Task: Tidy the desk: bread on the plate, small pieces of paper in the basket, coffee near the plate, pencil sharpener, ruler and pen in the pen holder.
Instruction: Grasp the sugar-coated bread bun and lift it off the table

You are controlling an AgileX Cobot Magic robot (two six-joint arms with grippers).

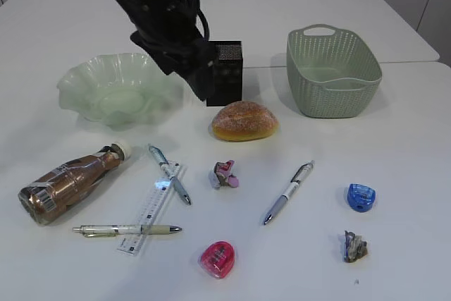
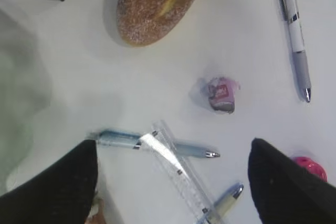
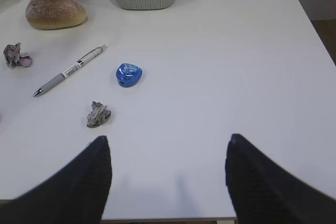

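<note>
Bread [image 1: 244,120] count: one bun, lying on the desk [image 1: 409,146] just in front of the single black pen holder [image 1: 227,72]; used below as the landmark. One ruffled green plate [image 1: 113,89] sits to the bread's left, one sage basket [image 1: 331,72] to its right and slightly behind. One coffee bottle [image 1: 70,182] lies on its side, well to the front-left of the bread.

Pens: three. One grey-grip pen [image 1: 289,193] front-right of the bread; one blue pen [image 1: 169,173] front-left, crossing one clear ruler [image 1: 151,209]; one pale pen [image 1: 127,230] across the ruler's near end.

Sharpeners: two, pink [image 1: 217,259] straight in front of the bread, blue [image 1: 361,197] front-right.

Paper scraps: two, pink-grey [image 1: 224,174] just in front of the bread, grey [image 1: 354,246] far front-right.

Left gripper [image 2: 173,182] is above the blue pen and ruler, jaws spread wide, empty. Right gripper [image 3: 168,182] is above bare desk far right of the bread, jaws spread, empty.
</note>
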